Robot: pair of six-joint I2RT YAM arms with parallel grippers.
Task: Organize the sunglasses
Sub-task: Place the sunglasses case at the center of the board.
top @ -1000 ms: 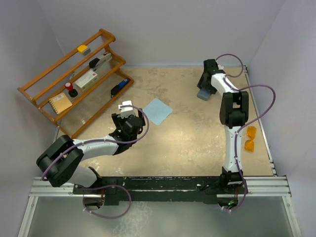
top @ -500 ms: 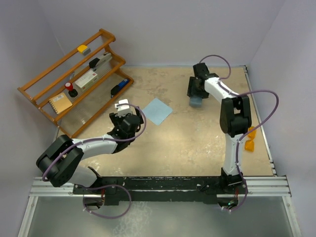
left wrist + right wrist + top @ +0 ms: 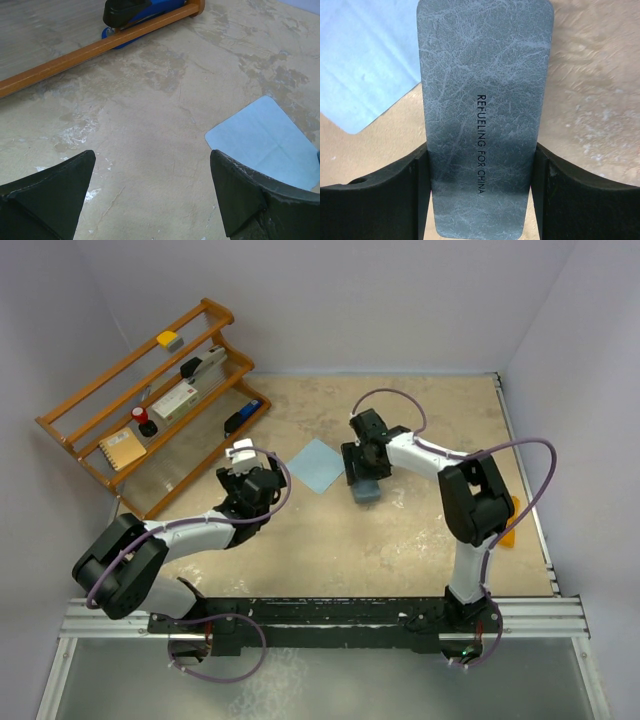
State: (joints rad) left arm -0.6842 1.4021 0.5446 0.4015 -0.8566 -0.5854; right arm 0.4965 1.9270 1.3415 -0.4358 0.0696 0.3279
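The orange sunglasses (image 3: 510, 530) lie at the table's right edge, partly hidden behind my right arm. My right gripper (image 3: 365, 475) is shut on a grey-blue glasses case (image 3: 366, 492) just right of the light blue cloth (image 3: 318, 464). In the right wrist view the case (image 3: 485, 100), printed "REFUELING FOR CHINA", fills the gap between the fingers of the gripper (image 3: 482, 200), with the cloth (image 3: 365, 60) at upper left. My left gripper (image 3: 247, 468) is open over bare table left of the cloth. In its wrist view the gripper (image 3: 152, 190) holds nothing, and the cloth (image 3: 265, 140) lies to the right.
A wooden tiered rack (image 3: 150, 405) stands at the back left with a notebook, staplers and small items. Its bottom rail (image 3: 100, 47) and a blue stapler (image 3: 140, 10) lie just ahead of my left gripper. Walls close in the table at the back and sides.
My right arm has swung the case from the far right corner to the middle, beside the cloth. The left gripper has shifted slightly left and away, staying open.
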